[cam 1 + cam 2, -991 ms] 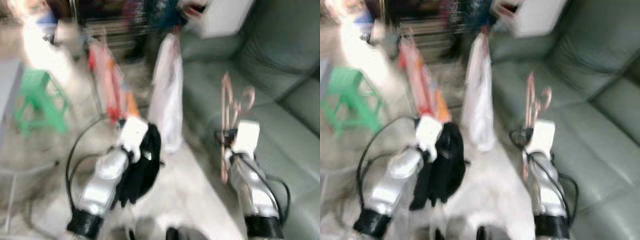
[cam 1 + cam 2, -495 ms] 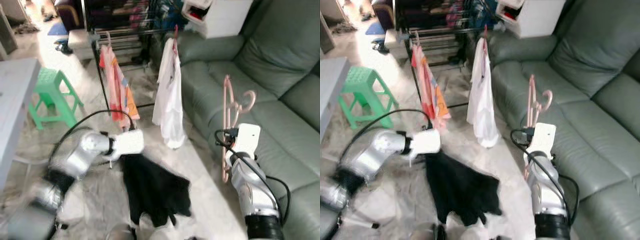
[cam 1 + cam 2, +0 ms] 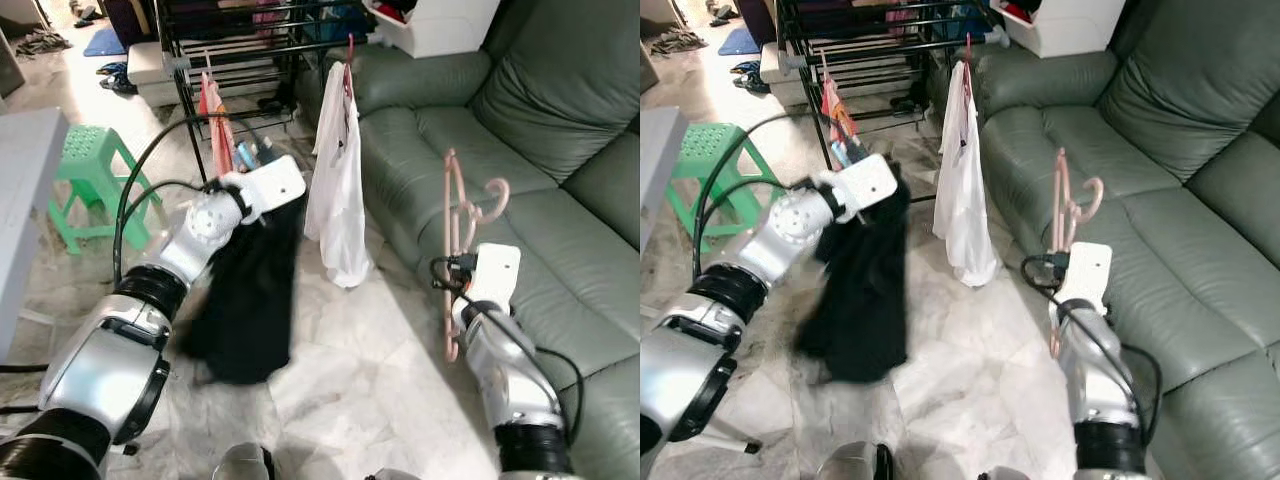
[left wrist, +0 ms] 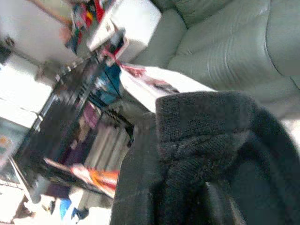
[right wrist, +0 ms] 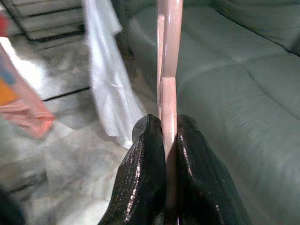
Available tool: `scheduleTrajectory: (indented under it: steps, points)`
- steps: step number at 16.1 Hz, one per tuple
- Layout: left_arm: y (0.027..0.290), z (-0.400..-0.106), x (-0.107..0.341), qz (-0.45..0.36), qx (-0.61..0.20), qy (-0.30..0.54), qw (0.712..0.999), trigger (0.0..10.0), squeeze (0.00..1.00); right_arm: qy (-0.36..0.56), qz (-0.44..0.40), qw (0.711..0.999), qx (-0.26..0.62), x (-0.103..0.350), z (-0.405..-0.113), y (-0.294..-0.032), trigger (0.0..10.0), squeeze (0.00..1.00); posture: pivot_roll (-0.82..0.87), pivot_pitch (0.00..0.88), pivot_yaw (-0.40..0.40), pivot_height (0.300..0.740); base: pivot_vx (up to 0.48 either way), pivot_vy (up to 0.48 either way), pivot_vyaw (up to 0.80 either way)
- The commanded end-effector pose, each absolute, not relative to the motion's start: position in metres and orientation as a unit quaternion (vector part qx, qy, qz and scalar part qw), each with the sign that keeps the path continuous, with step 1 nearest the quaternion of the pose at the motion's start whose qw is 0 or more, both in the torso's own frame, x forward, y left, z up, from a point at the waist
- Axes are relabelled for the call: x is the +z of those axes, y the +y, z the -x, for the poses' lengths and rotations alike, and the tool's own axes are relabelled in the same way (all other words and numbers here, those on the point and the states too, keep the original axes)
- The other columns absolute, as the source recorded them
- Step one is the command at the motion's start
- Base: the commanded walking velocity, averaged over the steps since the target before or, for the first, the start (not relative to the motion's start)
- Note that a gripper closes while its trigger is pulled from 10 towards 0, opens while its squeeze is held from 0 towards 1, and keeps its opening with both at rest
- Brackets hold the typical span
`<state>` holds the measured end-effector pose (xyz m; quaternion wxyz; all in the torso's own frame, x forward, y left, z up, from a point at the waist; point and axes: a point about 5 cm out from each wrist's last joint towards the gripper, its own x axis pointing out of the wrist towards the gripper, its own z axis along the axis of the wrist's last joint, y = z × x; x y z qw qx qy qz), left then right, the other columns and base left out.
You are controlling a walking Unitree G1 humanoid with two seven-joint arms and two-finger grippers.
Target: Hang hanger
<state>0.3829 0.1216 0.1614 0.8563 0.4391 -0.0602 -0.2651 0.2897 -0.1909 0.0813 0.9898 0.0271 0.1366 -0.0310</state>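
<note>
The right gripper [image 5: 166, 140] pinches the pink hanger [image 3: 458, 215], lower right, beside the green sofa [image 3: 560, 130]. The left gripper [image 3: 275, 190] lifts a black garment [image 3: 250, 290] toward the drying rack [image 3: 250, 40]; its fingers grip the cloth. The cloth could slide off or snag the rack.

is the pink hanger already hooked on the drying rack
No, the pink hanger is clamped between the right gripper fingers, held up beside the sofa, apart from the drying rack.
</note>
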Motion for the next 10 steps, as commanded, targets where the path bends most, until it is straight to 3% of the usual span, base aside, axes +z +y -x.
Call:
scheduleTrajectory:
  steps: [1, 4, 7, 10]
  points:
    - [0.123, -0.386, 0.17, -0.437, -0.24, -0.082, 0.863, 10.0, 0.0, 0.127, -0.027, 0.99, 0.048, 0.09, -0.295, -0.176, 10.0, 0.0, -0.03, 0.0, 0.005, 0.74, 0.0, 0.0, 0.0]
    - [0.134, -0.393, 0.17, -0.403, -0.179, -0.05, 0.896, 10.0, 0.0, 0.131, 0.018, 0.976, 0.171, 0.102, -0.293, -0.177, 10.0, 0.0, -0.04, 0.0, 0.009, 0.74, 0.0, 0.0, 0.0]
    - [0.138, -0.399, 0.169, -0.306, -0.128, -0.015, 0.943, 10.0, 0.0, 0.14, 0.056, 0.954, 0.257, 0.115, -0.287, -0.186, 10.0, 0.0, -0.05, 0.0, 0.013, 0.74, 0.0, 0.0, 0.0]
    - [0.146, -0.404, 0.175, -0.281, -0.023, -0.014, 0.959, 10.0, 0.0, 0.151, 0.09, 0.941, 0.291, 0.116, -0.284, -0.193, 10.0, 0.0, -0.05, 0.0, 0.02, 0.74, 0.0, 0.0, 0.0]
